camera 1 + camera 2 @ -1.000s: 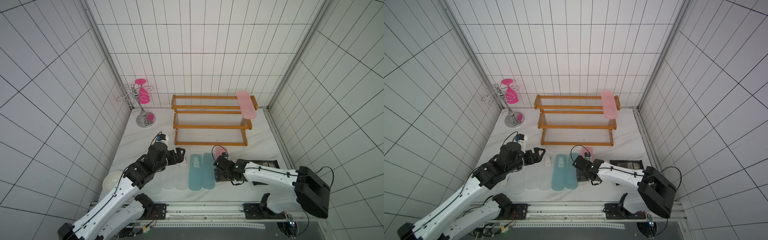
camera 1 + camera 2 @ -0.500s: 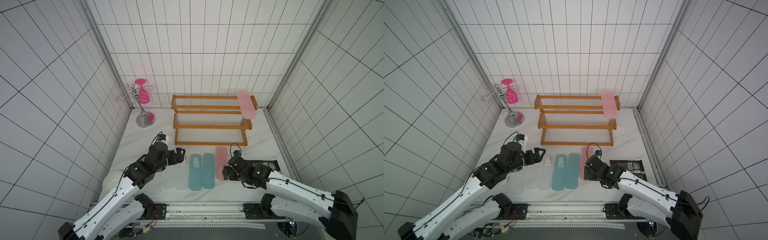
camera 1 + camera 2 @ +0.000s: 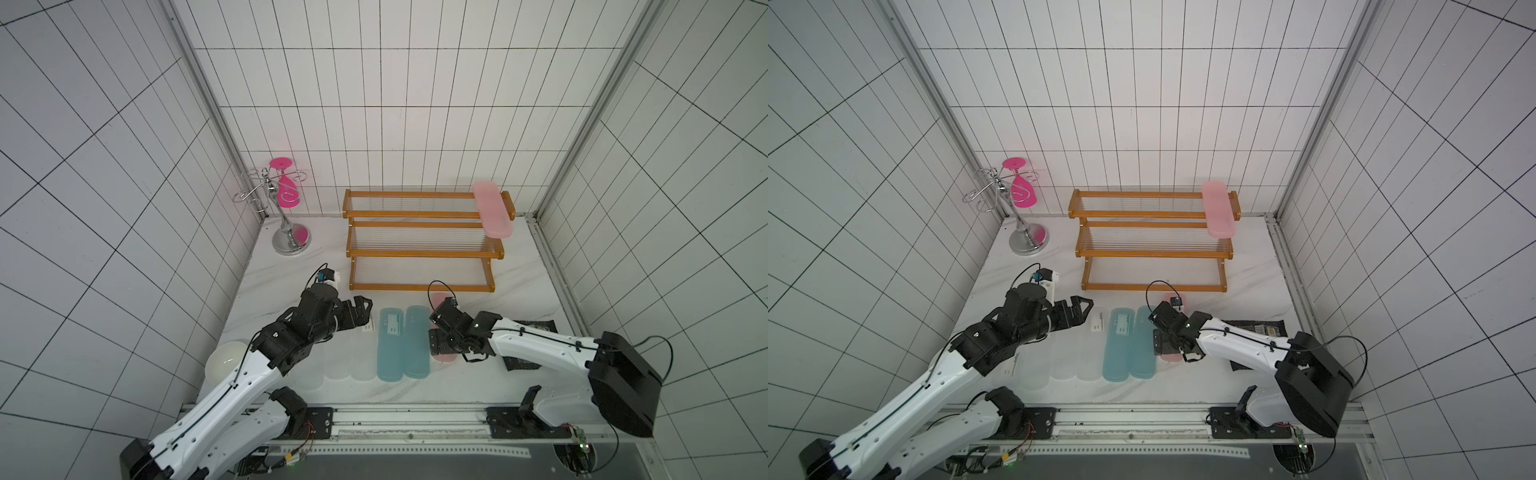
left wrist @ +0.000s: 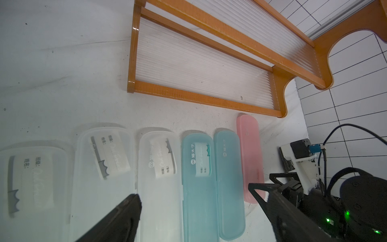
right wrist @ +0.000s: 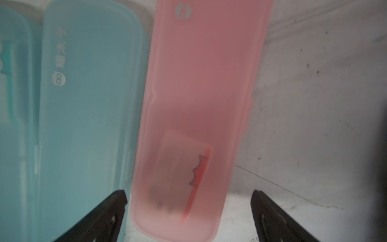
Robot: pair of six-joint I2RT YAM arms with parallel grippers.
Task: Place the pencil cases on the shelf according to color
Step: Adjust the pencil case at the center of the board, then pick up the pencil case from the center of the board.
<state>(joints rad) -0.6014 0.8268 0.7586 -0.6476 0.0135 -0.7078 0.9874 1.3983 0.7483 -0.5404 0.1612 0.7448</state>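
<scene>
1. Done so far: the first pink case [image 3: 492,210] lies front to back at the right end of the top tier of the shelf [image 3: 419,215]; its front end juts past the rail above the middle tier; the middle and bottom tiers are bare in both top views.
2. Not yet shelved: the second pink case [image 5: 199,94] lies flat on the table [image 3: 291,282] in front of the shelf, just beside the two teal cases [image 4: 198,188]; these two lie side by side, touching along their long edges.
3. The clear cases [image 4: 159,178] lie in the same row, on the far side of the teal pair from the pink one; three show plainly in the left wrist view; whether a fourth sits under the left arm I cannot tell for sure.
4. The right gripper [image 5: 188,209] is released; its jaws stand wide on either side of the near end of the second pink case; nothing is grasped.
5. The left gripper [image 4: 194,201] is also released and empty; it hangs above the row, over the clear and teal cases.
6. Judgement: the task is early, with one case placed and the others all on the table; the step in hand looks like picking up the second pink case, which probably belongs beside its twin on the top tier; the teal and clear cases would then each want a tier of their own.
</scene>
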